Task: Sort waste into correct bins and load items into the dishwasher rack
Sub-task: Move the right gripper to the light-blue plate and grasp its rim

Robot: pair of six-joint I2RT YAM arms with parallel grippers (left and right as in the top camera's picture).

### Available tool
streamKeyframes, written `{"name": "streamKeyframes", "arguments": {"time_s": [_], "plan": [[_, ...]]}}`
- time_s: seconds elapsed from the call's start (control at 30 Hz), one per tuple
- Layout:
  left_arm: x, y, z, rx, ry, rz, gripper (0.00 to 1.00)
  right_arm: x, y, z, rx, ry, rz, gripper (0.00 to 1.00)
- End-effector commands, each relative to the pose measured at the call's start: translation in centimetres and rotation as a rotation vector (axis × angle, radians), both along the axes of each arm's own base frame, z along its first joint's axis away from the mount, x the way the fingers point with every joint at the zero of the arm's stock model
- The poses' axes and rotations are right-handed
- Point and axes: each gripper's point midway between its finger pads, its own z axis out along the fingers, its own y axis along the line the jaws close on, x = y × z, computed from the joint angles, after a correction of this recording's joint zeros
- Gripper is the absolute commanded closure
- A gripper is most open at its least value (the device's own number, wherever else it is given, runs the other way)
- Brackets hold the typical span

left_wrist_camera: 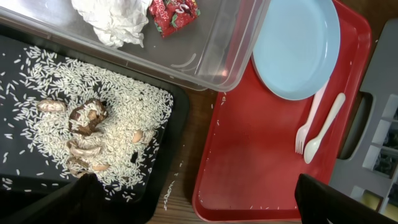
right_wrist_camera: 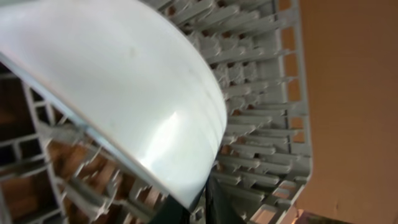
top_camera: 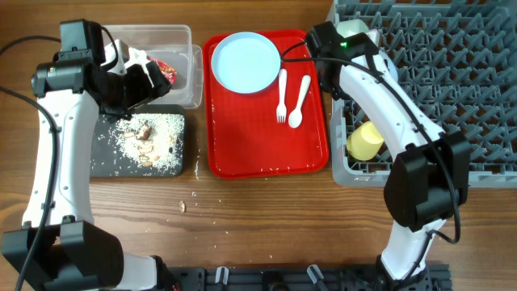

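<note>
Left hand point(left_wrist_camera: 208, 196) spread wide; right hand point(right_wrist_camera: 194, 211) pinches rim of smooth pale bowl point(right_wrist_camera: 124, 93) over grey lattice rack point(right_wrist_camera: 261, 124).

Table point(top_camera: 266, 218): grained wood, matt. Red tray point(top_camera: 258, 145): smooth gloss plastic. Rack point(top_camera: 452, 56): grey matt plastic. Tub point(top_camera: 182, 36): clear plastic. Black tray point(top_camera: 101, 158): matt. Wrapper point(left_wrist_camera: 173, 12): shiny foil. Tissue point(left_wrist_camera: 112, 22): crumpled paper. Bowl point(right_wrist_camera: 112, 81): smooth w/ sheen.

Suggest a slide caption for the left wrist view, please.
Scraps on black tray, tissue and wrapper in tub, plate on red tray.

Tray point(top_camera: 258, 141) lies open below plate point(top_camera: 245, 62); bowl point(right_wrist_camera: 124, 93) crowds rack point(top_camera: 452, 81).
</note>
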Motion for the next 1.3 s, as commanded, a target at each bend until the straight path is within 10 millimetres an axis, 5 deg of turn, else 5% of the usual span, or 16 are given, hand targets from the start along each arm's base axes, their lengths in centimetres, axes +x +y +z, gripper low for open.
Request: {"name": "streamKeyframes", "arguments": {"time_s": [0.0,0.13,0.37,0.57,0.67,0.8,0.93,1.07,1.27], "plan": [[0.1,0.2,1.1,0.012,-0.033,0.0,0.0,-0.7,2.5,-2.9,0.145,0.091,0.02,0.87],[0.1,0.2,1.1,0.012,-0.033,0.0,0.0,-1.1,3.7,-3.3,0.176,0.11,0.039,0.79],[0.1,0.2,1.1,0.012,-0.033,0.0,0.0,-1.3,4.2,-3.3,0.182,0.115,0.048,0.35],[0.1,0.2,1.1,0.012,-0.033,0.0,0.0,-0.4,5.0,-1.3,0.23,0.057,0.059,0.26],[0.1,0.2,1.1,0.012,-0.033,0.0,0.0,0.5,7.0,0.0,0.36,0.016,0.086,0.19],[0.1,0.2,1.1,0.012,-0.033,0.0,0.0,2.0,13.9,0.4,0.712,0.029,0.283,0.07],[0.1,0.2,1.1,0.012,-0.033,0.0,0.0,4.4,20.9,1.0,1.059,-0.044,0.418,0.16],[0.1,0.2,1.1,0.012,-0.033,0.0,0.0,7.1,22.4,-1.1,1.143,-0.135,0.296,0.21],[0.1,0.2,1.1,0.012,-0.033,0.0,0.0,7.7,23.8,-8.2,1.199,-0.077,0.094,0.3]]}}
